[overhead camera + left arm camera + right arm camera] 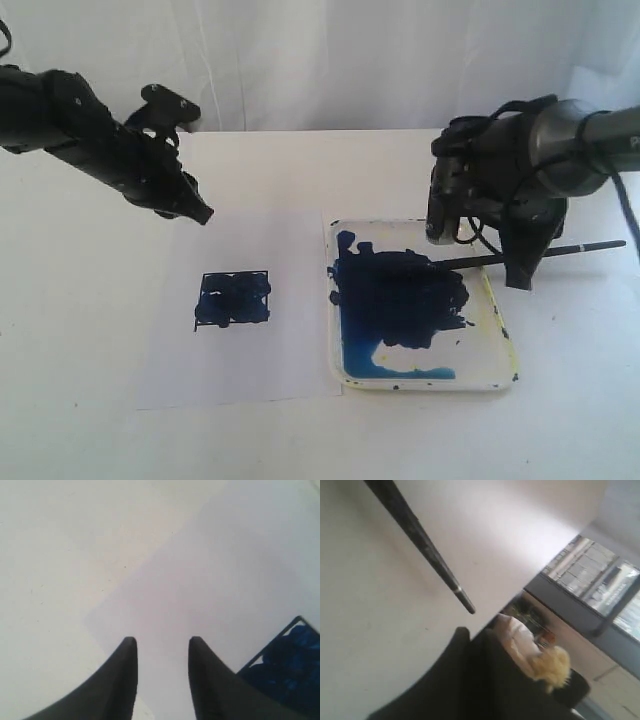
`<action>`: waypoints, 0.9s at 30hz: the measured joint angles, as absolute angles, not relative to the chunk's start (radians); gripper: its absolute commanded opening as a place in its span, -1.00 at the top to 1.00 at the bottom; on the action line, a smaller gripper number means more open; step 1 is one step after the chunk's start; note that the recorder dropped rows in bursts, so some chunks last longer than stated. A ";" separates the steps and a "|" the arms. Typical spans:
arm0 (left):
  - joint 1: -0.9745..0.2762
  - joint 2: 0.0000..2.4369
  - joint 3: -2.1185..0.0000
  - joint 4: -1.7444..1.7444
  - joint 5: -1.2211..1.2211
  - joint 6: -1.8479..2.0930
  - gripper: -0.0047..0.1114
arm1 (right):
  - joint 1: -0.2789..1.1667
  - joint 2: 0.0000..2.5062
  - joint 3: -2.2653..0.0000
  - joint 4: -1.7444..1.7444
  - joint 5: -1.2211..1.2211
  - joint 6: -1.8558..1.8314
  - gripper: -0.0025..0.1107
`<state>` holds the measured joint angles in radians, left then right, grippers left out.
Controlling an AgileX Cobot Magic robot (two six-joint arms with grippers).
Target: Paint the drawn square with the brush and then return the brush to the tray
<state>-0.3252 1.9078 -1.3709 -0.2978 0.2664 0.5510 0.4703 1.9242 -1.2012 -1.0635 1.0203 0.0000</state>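
Status: the brush lies in the tray, tip in the blue puddle and handle propped over the right-hand rim. My guess is that's so the shaft stays clean and easy to grab.

Right gripper sits just beside the handle. On its wrist camera the fingers look pressed together with nothing between them, and the brush is clear of the gripper.

Left gripper hangs over the far part of the paper with its jaws apart and empty, probably parked clear of the wet paint. It doesn't touch the sheet.

The square is blotched blue nearly edge to edge, so painting looks done. The task reads as basically finished.

Count: one brush, one tray, one square, one sheet, two arms.
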 measured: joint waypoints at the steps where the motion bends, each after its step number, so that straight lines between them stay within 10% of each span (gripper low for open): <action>1: -0.325 1.883 -1.371 -0.298 0.293 0.514 0.55 | 0.470 1.909 -1.201 -1.020 1.003 0.000 0.96; 4: -0.321 1.836 -1.391 -0.280 0.406 0.389 0.92 | 0.470 1.862 -1.201 -0.859 0.961 0.019 0.96; 27: -0.114 1.547 -1.190 0.121 0.940 -0.120 0.92 | 0.089 1.675 -1.193 0.069 1.058 -0.011 0.96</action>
<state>-0.1138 1.5471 -1.1902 0.1207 0.9402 -0.1203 0.0892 1.6746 -1.1926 0.0692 1.0584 -0.0106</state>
